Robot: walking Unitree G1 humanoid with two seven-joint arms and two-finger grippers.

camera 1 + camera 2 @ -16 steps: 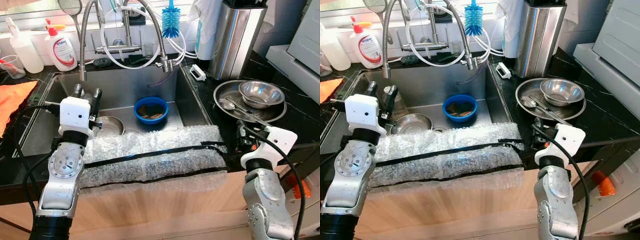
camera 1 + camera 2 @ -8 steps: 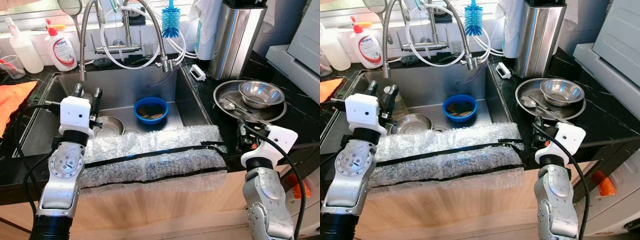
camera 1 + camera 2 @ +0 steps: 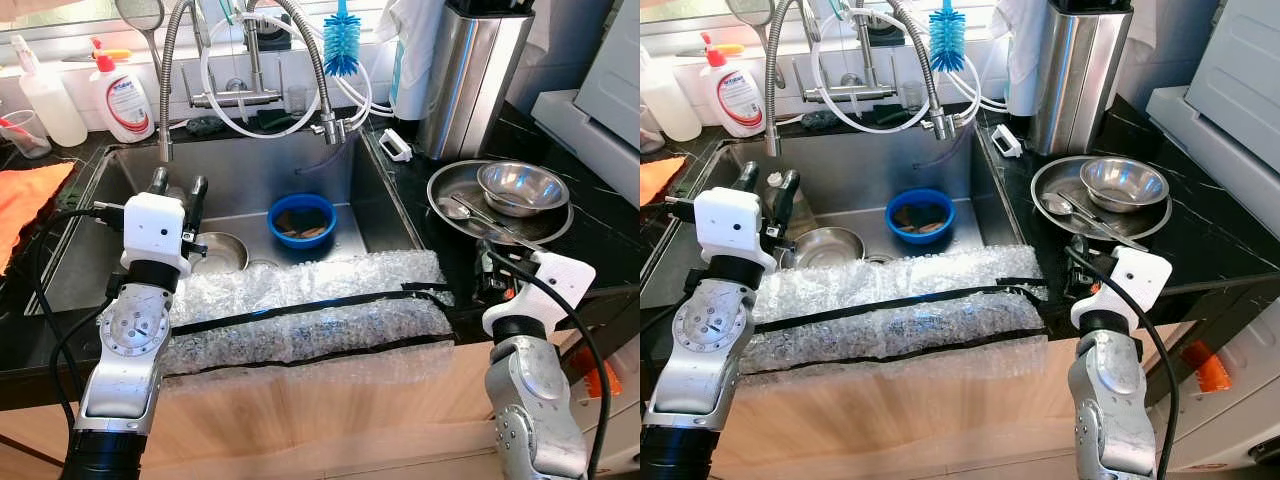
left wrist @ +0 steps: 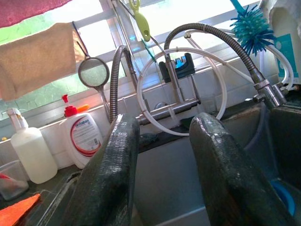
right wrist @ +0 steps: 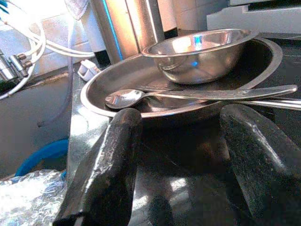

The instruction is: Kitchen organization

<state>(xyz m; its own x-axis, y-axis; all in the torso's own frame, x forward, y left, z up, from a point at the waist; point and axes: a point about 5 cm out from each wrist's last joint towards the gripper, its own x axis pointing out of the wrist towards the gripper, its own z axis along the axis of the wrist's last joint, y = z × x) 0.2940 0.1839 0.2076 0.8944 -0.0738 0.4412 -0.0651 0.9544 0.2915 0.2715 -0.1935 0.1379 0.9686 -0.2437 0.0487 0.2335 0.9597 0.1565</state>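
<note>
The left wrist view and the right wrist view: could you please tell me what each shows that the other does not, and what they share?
The left wrist view alone has the soap bottle, the round strainer and the open left tool. The right wrist view alone has the steel plate carrying a small steel bowl and a spoon, beyond the open right tool. Both catch the blue bowl and the white hoses.

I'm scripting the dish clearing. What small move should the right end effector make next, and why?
Probably ease the right end effector forward toward the steel spoon: it is open and empty on the black counter, just short of the round steel tray where the spoon lies.
</note>
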